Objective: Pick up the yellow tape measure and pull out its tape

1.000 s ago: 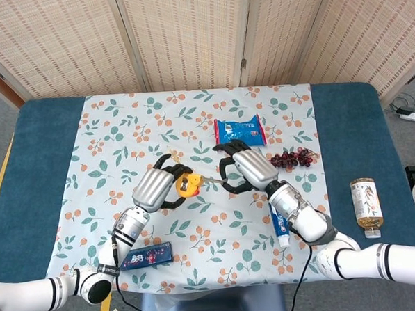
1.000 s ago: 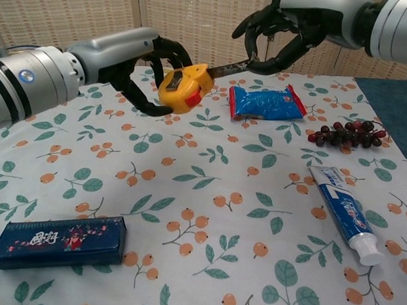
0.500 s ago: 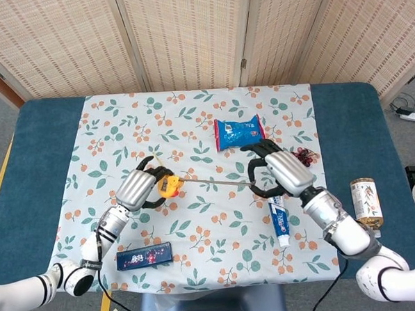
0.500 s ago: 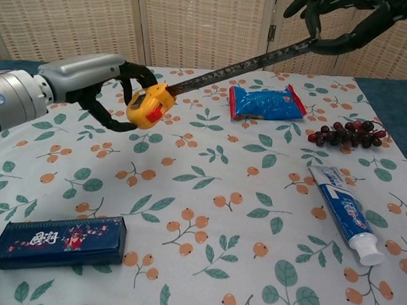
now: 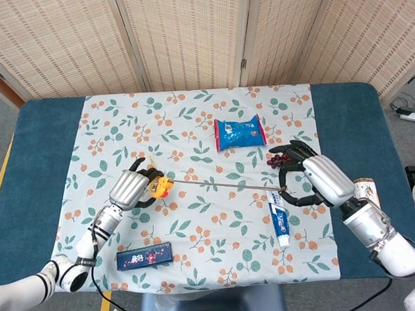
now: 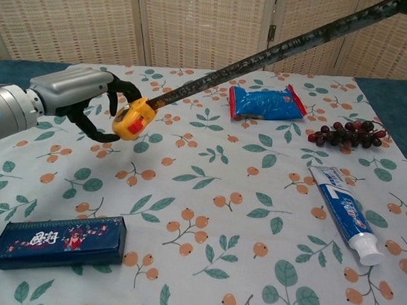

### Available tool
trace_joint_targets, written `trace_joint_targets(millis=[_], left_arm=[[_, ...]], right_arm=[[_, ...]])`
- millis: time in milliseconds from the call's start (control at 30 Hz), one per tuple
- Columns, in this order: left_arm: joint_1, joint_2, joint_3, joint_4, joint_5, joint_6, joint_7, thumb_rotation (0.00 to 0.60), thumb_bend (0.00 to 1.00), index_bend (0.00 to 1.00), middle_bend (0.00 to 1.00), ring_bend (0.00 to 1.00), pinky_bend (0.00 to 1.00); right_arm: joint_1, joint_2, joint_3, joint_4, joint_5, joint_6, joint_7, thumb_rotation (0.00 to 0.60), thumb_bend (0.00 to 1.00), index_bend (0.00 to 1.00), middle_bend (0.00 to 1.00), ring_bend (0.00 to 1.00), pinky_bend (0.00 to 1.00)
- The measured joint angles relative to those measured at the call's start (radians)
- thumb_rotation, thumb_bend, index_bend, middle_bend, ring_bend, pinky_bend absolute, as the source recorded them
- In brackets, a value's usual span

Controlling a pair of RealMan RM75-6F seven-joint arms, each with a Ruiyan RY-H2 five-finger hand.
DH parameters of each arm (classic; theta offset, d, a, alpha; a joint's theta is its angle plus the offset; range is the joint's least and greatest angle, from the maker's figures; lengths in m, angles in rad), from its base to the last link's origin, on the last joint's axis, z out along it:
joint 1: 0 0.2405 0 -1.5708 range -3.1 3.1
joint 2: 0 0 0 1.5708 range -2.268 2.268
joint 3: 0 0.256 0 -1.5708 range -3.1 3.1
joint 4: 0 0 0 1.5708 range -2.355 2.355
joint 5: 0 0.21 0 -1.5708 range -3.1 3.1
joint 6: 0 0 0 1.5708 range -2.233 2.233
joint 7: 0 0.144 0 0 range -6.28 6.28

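Note:
My left hand [image 5: 130, 189] [image 6: 80, 101] grips the yellow tape measure [image 5: 160, 186] [image 6: 133, 118], held up above the floral cloth. Its dark tape [image 5: 223, 186] [image 6: 263, 54] runs out in a long straight line to the right. My right hand [image 5: 319, 180] pinches the far end of the tape over the cloth's right edge, above the toothpaste. In the chest view the right hand is mostly out of frame past the top right corner; only the tape and a dark fingertip show there.
A blue snack packet [image 5: 239, 131] [image 6: 266, 102] lies toward the back of the cloth, dark grapes [image 5: 276, 159] [image 6: 342, 134] to its right. A toothpaste tube [image 5: 279, 220] [image 6: 344, 212] lies under the tape's end. A dark blue box [image 5: 144, 256] [image 6: 57, 240] sits front left, a bottle [image 5: 368, 197] on the blue table at right.
Both hands have drawn apart: the left with the tape measure went left, the right went right and nearer, and the tape between them has grown much longer.

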Motion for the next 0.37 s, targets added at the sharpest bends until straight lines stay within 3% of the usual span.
trace_joint_targets(millis=[367], left_arm=[[-0.002, -0.004, -0.013, -0.006, -0.006, -0.013, 0.025, 0.600, 0.44, 0.58, 0.53, 0.45, 0.11]], right_arm=[[-0.035, 0.031, -0.018, 0.026, -0.071, 0.034, 0.087, 0.600, 0.52, 0.67, 0.20, 0.13, 0.00]])
